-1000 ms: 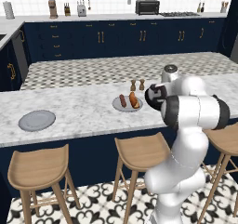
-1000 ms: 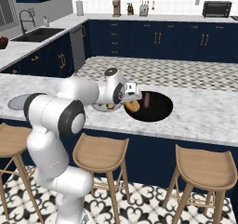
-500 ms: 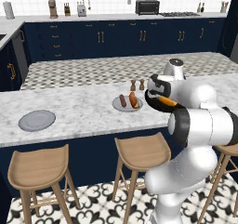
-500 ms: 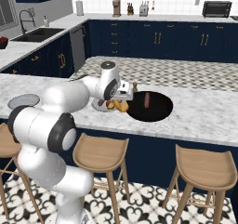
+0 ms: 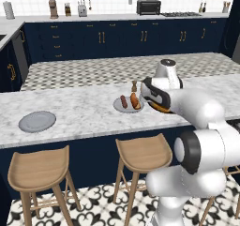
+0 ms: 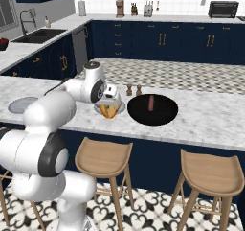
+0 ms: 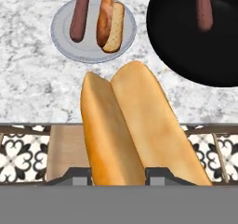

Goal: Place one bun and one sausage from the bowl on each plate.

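The claw [image 7: 118,175] is closed on a split bun [image 7: 135,130], held in the air above the front edge of the marble worktop [image 7: 32,83]. Beyond it, a grey plate [image 7: 62,42] carries one sausage [image 7: 79,16] and another bun [image 7: 110,19]. The black bowl [image 7: 186,46] just beside that plate holds one remaining sausage [image 7: 203,8]. The second grey plate [image 5: 37,121] lies bare, well apart on the worktop's left.

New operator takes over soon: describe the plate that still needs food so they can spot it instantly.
On the marble island counter lie two grey plates. The unfilled plate sits alone toward the far left end, above the leftmost stool. Unlike the other plate, which already carries a sausage and bun, it is bare.
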